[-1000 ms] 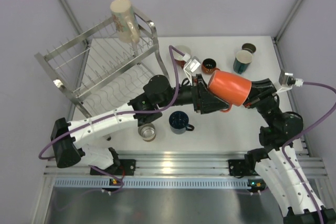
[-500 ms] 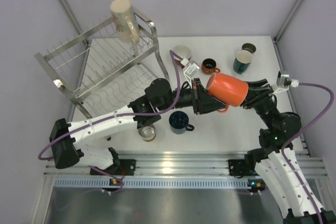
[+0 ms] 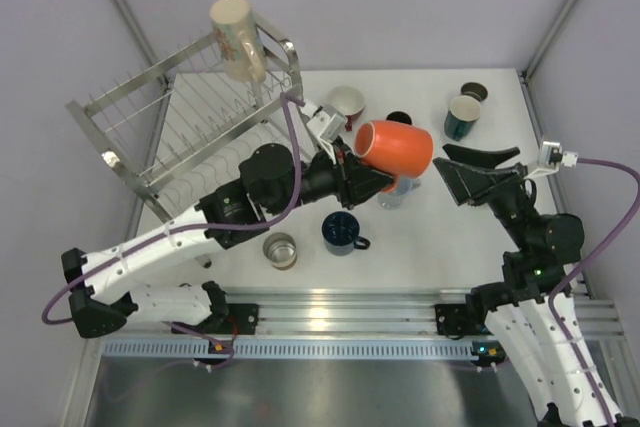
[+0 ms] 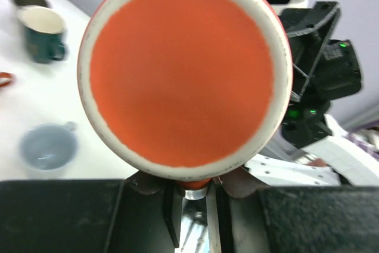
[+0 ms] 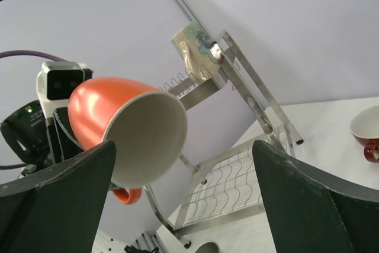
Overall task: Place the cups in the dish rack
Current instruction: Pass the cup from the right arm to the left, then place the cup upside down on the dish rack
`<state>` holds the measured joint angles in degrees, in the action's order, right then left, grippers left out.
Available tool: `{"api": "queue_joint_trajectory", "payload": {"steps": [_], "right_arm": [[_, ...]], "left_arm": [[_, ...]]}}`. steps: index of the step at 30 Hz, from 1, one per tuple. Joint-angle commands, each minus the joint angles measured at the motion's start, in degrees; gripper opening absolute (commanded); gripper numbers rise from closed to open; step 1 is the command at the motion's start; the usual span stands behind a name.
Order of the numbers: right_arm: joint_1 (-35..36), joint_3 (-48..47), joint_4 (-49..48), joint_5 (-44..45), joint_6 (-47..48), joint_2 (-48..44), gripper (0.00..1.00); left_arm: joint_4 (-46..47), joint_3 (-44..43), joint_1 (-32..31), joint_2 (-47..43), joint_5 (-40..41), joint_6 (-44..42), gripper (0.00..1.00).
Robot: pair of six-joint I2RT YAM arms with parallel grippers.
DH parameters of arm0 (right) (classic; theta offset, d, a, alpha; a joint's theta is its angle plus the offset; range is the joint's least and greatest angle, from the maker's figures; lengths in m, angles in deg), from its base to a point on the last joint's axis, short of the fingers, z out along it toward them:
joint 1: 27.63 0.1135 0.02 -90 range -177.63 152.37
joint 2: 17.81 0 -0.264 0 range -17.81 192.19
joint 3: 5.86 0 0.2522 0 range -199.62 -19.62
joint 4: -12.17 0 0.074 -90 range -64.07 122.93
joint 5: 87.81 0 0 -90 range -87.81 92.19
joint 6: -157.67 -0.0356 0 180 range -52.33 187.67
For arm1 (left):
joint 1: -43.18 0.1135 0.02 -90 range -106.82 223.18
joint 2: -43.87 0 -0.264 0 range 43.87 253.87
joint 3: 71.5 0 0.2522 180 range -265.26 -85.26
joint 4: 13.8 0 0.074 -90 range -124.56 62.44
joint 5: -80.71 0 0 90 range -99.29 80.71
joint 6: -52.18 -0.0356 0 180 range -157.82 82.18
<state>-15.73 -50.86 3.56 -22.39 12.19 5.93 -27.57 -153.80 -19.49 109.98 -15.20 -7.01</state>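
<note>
With my right gripper [image 3: 468,169] gaping clear, only my left gripper [image 3: 372,183] pinches the orange cup [image 3: 396,147] by its handle, so it could pivot or slip before reaching the rack [image 3: 200,137].

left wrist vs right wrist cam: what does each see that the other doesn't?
Left wrist only: the flat underside of the orange ceramic cup, a dark teal mug and a pale blue cup on the white table, plus the right arm. Right wrist only: that cup's white inside, the stainless-steel wire dish rack with a tall beige cup at its top, a red mug. Both: the orange cup, held by the left end effector.
</note>
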Motion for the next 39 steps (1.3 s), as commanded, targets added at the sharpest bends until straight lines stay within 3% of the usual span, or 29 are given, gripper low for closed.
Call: {"api": "queue_joint_trajectory", "payload": {"steps": [1, 12, 18, 22, 26, 32, 39], "right_arm": [[0.84, -3.29, 2.68, 1.73, 2.13, -0.9, 0.99], [0.93, -6.72, 10.58, 3.22, 6.0, -2.39, 0.99], [0.93, -8.74, 14.11, 3.57, 8.64, -2.92, 0.99], [0.93, -9.62, 15.95, 3.84, 9.78, -3.18, 0.99], [0.93, -9.8, 17.53, 4.01, 10.66, -3.71, 0.99], [0.93, -9.62, 18.77, 3.92, 10.75, -4.15, 0.99], [0.84, -11.56, 23.85, 4.36, 13.03, -5.46, 0.99]], "left_arm": [[-3.49, -6.78, -0.08, -4.23, 9.15, -7.77, 0.0], [-19.04, -20.4, -0.08, -3.88, 29.96, -19.73, 0.0], [-22.49, -26.56, -0.08, -2.39, 42.54, -27.45, 0.0], [-23.28, -30.42, 0.01, -0.81, 55.88, -32.99, 0.0], [-21.62, -32.01, 0.45, -0.36, 62.58, -38.35, 0.0], [-17.48, -31.4, 1.24, -0.63, 67.7, -43.28, 0.0], [-26.15, -35.78, 6.32, 2.44, 67.19, -39.52, 0.0]]}}
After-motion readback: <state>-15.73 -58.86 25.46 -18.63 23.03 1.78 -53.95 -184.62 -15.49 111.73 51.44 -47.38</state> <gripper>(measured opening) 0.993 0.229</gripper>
